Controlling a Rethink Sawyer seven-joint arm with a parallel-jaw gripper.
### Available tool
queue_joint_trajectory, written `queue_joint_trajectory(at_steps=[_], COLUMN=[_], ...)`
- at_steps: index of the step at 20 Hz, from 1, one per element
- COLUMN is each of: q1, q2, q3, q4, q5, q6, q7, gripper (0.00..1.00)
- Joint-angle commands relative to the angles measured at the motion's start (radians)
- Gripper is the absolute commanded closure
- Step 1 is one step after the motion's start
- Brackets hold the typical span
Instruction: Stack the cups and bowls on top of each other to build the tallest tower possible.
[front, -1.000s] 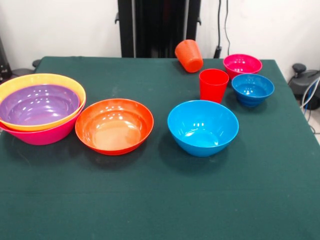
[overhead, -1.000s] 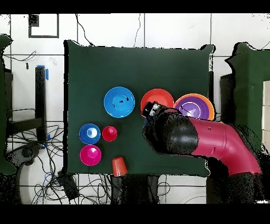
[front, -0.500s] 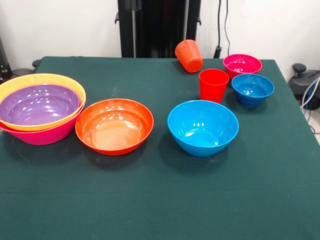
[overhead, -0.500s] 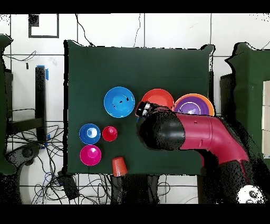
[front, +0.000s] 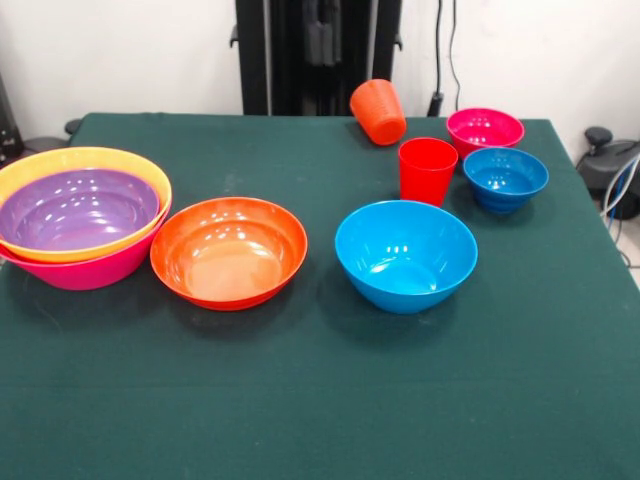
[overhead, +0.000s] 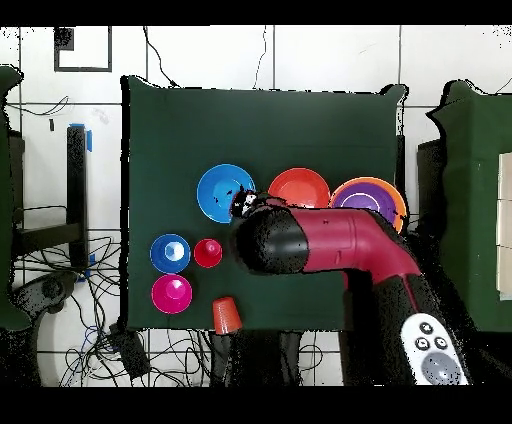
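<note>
Since a second ago our arm has swung across the overhead view, from over the red-orange bowl toward the medium blue bowl; its wrist end now sits at that bowl's rim. Nothing on the table has shifted in either view. We read this as the arm lining up on the medium blue bowl as the next piece, though that is only our judgement.

Our gripper shows only as a dark cluster from above, and the front view catches only its fingers at the top, against the dark stand, so we cannot tell how it is set.

Our tower stands at the table's edge: the purple bowl nested in the yellow-orange bowl, nested in the big pink bowl. All bowls sit upright, mouths up. Just beside it lies the red-orange bowl.

The red cup stands upright, long axis vertical, near the small blue bowl and the small magenta bowl. The orange cup looks tipped over, its long axis tilted, its closed base showing toward the front camera.
</note>
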Motion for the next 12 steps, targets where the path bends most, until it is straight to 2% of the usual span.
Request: queue_joint_trajectory(at_steps=[1, 7, 12], q1=[0.095, 0.112, 0.137], q2=[0.146, 0.175, 0.179], q3=[-0.11, -0.133, -0.169], q4=[-0.004, 0.0, -0.007], q5=[-0.083, -0.044, -0.03], q6=[-0.134, -0.187, -0.193], q7=[0.155, 0.132, 0.136], gripper=[1.0, 1.0, 1.0])
